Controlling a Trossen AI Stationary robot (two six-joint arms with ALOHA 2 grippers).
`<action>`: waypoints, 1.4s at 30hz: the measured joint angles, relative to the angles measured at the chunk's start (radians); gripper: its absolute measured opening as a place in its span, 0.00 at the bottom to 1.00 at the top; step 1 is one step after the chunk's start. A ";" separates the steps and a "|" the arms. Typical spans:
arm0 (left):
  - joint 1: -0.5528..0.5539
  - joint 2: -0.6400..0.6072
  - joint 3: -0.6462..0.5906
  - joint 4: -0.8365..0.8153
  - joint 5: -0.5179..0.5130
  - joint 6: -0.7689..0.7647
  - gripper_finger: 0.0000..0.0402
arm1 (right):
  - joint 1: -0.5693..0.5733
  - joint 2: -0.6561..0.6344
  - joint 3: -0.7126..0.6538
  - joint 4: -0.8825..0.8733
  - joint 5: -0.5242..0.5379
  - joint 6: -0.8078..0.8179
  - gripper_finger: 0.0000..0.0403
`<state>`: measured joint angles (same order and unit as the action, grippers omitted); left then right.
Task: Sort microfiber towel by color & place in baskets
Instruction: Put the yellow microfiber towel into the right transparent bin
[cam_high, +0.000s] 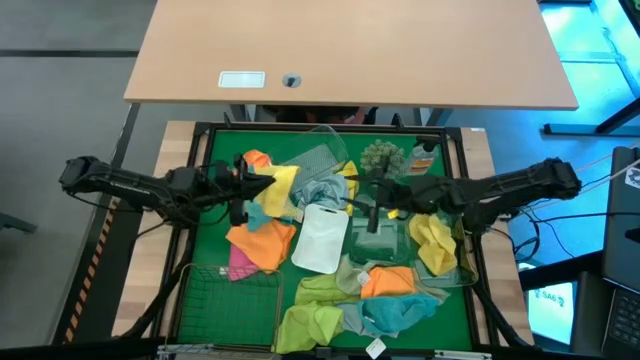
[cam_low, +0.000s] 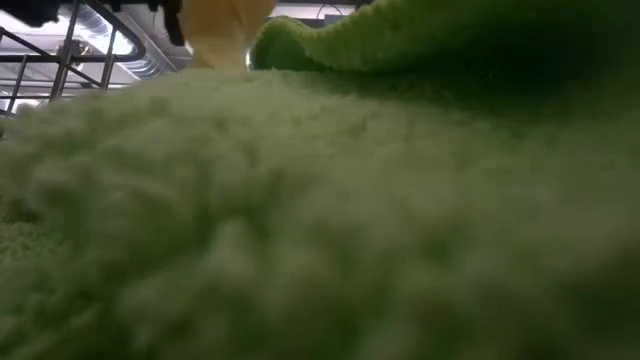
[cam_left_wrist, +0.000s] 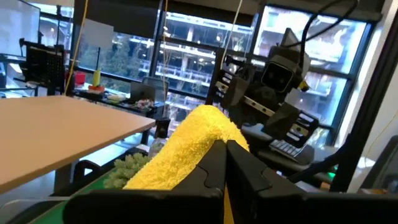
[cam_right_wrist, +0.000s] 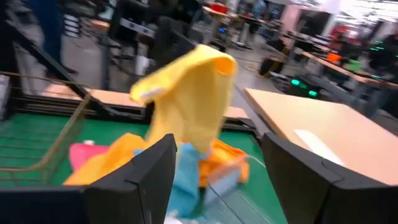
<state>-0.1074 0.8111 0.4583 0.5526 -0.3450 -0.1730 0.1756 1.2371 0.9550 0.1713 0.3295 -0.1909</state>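
Yellow towel, fuzzy and folded, hanging left of centre from closed left gripper; right gripper gaping, empty.

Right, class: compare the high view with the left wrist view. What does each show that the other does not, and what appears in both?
Only the high view shows the whole green mat, the white tray, the wire-mesh basket and the scattered orange, pink, teal and lime towels.

Only the left wrist view shows the room's windows and the yellow towel's fuzzy weave close up.

Both show the left gripper shut on the yellow towel, the right arm opposite, and the spiky plant.
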 joint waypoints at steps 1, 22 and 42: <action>0.000 0.026 0.018 0.000 0.000 0.000 0.00 | -0.010 0.015 0.000 0.022 -0.034 0.000 0.59; 0.000 0.469 0.365 0.002 0.135 0.028 0.00 | -0.039 0.181 0.000 0.285 -0.114 0.002 0.59; 0.000 0.526 0.405 0.010 0.173 0.058 0.07 | -0.039 0.181 0.000 0.269 -0.170 0.004 0.05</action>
<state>-0.1070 1.3373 0.8635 0.5625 -0.1721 -0.1147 0.1368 1.4180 0.9550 0.4403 0.1593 -0.1866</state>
